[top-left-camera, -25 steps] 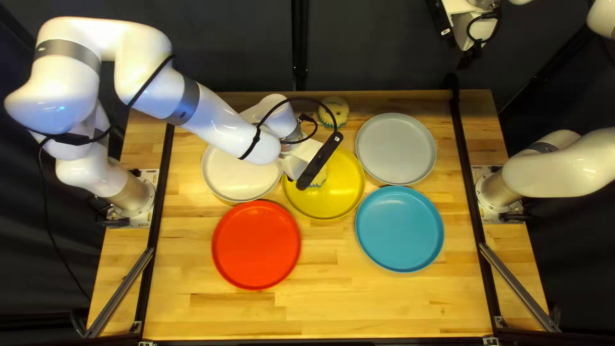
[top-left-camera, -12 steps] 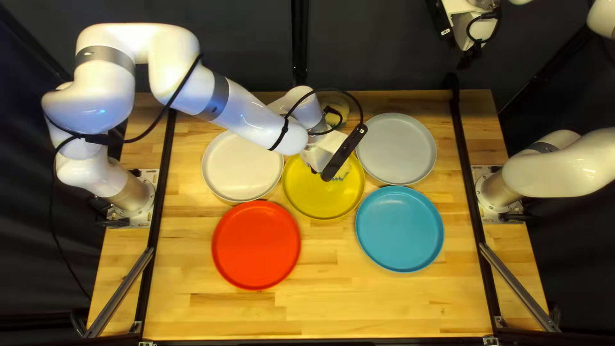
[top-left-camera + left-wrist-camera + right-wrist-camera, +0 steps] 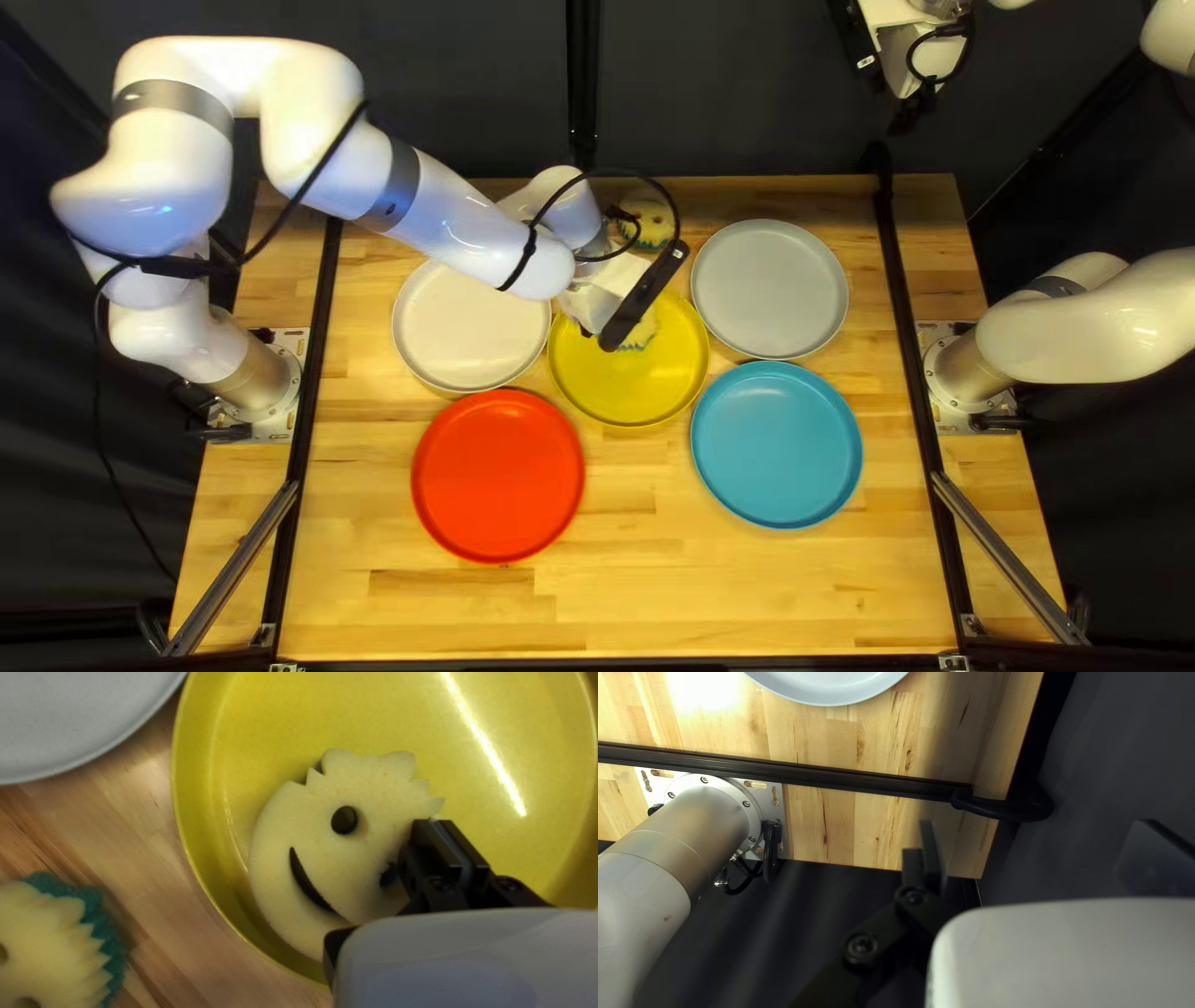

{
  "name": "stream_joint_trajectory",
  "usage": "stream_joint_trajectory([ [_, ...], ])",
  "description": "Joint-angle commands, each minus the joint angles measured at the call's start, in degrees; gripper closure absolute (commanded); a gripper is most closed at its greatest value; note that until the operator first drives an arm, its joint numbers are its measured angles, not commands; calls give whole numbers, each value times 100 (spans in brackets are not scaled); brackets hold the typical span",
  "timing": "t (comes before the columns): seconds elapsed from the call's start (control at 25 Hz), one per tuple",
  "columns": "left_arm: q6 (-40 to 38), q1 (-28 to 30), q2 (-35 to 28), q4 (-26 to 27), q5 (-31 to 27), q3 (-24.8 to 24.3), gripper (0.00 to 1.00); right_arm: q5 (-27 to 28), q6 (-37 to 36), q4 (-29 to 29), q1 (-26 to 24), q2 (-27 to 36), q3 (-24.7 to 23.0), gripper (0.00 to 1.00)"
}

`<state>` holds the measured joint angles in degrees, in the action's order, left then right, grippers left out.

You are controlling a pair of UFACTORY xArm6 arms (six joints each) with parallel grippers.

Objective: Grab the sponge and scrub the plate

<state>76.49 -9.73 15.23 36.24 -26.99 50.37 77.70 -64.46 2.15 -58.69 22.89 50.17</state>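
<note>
In the top left view my left gripper is over the yellow plate, its fingertips hidden. The cream sponge peeks out beside it, inside that plate. In the left wrist view my left gripper has its fingers close together, shut on the edge of the smiling sponge, which lies on the yellow plate. My right gripper hangs beyond the table's far edge. The right wrist view has this right gripper with fingers wide apart and nothing between them.
Another sponge, teal-edged, lies on the wood behind the yellow plate. White, grey, red and blue plates surround the yellow one. Dark rails run along both sides of the table.
My left gripper and the sponge first shifted rightward over the yellow plate, then part of the way back leftward. The plates and my right arm have stayed put.
</note>
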Motion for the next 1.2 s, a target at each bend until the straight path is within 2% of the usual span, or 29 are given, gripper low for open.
stream_joint_trajectory([
  [0.04,-49,2,257,-34,-36,311,100,0,0,0,0,0,0,0],
  [0.4,-273,133,1044,-335,-268,1486,100,0,0,0,0,0,0,0],
  [0.6,-396,417,1072,-375,-184,1561,100,0,0,0,0,0,0,0],
  [0.76,-475,677,882,-325,-4,1269,100,0,0,0,0,0,0,0],
  [1.04,-330,761,13,-8,263,6,100,0,0,0,0,0,0,0],
  [1.2,-248,735,-142,155,301,-299,100,0,0,0,0,0,0,0],
])
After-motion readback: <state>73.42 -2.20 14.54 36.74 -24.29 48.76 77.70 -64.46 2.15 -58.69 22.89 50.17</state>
